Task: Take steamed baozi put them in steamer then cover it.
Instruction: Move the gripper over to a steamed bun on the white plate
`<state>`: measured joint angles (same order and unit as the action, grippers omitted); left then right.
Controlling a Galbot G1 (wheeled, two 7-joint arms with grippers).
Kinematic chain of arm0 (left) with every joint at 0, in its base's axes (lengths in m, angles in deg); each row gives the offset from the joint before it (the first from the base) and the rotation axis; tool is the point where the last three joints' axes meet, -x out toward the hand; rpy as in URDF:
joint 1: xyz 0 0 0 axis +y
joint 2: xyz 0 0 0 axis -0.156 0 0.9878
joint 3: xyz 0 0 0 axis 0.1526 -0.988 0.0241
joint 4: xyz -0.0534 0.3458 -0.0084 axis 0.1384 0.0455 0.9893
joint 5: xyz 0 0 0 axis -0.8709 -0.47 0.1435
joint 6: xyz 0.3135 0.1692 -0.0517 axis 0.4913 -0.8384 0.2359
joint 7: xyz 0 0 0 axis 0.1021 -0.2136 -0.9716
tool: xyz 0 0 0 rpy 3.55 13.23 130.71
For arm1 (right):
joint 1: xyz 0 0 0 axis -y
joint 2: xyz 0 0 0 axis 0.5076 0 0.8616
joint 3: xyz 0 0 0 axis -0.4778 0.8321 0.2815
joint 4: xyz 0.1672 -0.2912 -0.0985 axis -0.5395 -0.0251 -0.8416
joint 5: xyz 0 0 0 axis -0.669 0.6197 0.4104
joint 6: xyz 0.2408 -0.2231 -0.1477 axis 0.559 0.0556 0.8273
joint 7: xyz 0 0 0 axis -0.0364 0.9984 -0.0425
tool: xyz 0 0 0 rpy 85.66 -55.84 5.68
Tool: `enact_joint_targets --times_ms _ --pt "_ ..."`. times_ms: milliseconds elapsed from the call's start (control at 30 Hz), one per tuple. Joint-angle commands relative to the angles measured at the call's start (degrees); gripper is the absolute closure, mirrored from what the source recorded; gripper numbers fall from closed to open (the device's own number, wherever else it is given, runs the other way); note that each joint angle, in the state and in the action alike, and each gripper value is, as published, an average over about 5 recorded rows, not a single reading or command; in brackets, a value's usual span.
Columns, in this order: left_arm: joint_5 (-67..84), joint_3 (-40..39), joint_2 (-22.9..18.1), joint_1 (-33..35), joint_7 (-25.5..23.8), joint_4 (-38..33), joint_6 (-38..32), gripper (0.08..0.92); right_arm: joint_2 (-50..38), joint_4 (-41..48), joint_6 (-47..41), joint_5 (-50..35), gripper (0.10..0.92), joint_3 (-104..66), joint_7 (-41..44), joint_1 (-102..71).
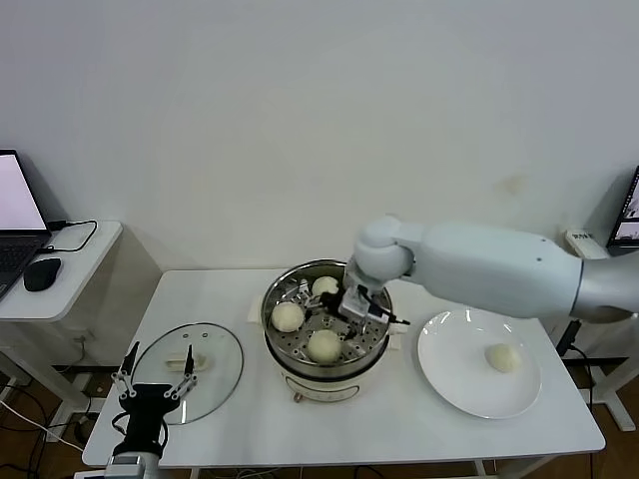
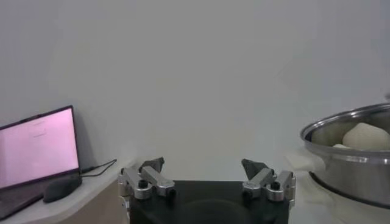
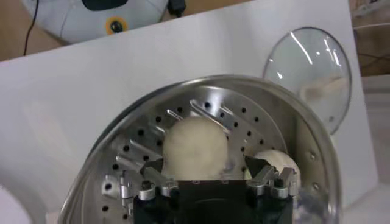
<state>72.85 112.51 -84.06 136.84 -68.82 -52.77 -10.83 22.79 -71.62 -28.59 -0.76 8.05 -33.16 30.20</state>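
Left gripper (image 1: 152, 387) idle at the table's near edge; third bun already in the steamer.

The left gripper's jaws stand wide apart and empty, just short of the glass cover (image 1: 189, 368), which lies flat on the table (image 1: 399, 419), probably awaiting its turn. In the steamer (image 1: 290, 344) sit three baozi (image 1: 288, 316); the right gripper (image 3: 214, 175) is moving away above them, jaws spread and empty. One baozi (image 1: 503, 357) remains on the white plate (image 1: 454, 384).

baozi (image 1: 323, 345): cream-white | steamer (image 1: 278, 289): shiny steel, perforated | plate (image 1: 454, 384): white | mouse (image 1: 41, 273): seemingly black
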Motion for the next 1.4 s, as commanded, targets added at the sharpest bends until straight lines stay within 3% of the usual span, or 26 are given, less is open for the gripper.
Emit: enact_joint_targets --times_ms 33,300,600,1033,1400 --pt "0.0 0.2 0.6 0.0 -0.2 -0.3 0.0 0.177 -11.2 -3.1 -17.2 -8.7 0.202 -2.0 -0.1 4.9" --pt "0.0 -0.4 1.3 -0.5 -0.6 -0.3 0.0 0.177 -28.2 -8.1 -35.2 -13.2 0.203 -8.7 -1.1 -2.2" --pt "0.1 -0.9 2.4 -0.9 -0.6 0.2 0.0 0.177 -40.3 -8.2 -29.2 -4.2 0.203 -27.7 1.3 -27.0" --pt "-0.7 -1.5 1.6 0.2 -0.5 -0.3 -0.1 0.177 -38.4 1.6 -22.9 7.9 0.202 -50.6 2.3 -55.5" --pt "-0.9 -0.8 1.8 1.2 -0.4 -1.1 0.0 0.177 -32.3 12.1 -19.9 13.8 0.202 -53.2 1.7 -56.7"
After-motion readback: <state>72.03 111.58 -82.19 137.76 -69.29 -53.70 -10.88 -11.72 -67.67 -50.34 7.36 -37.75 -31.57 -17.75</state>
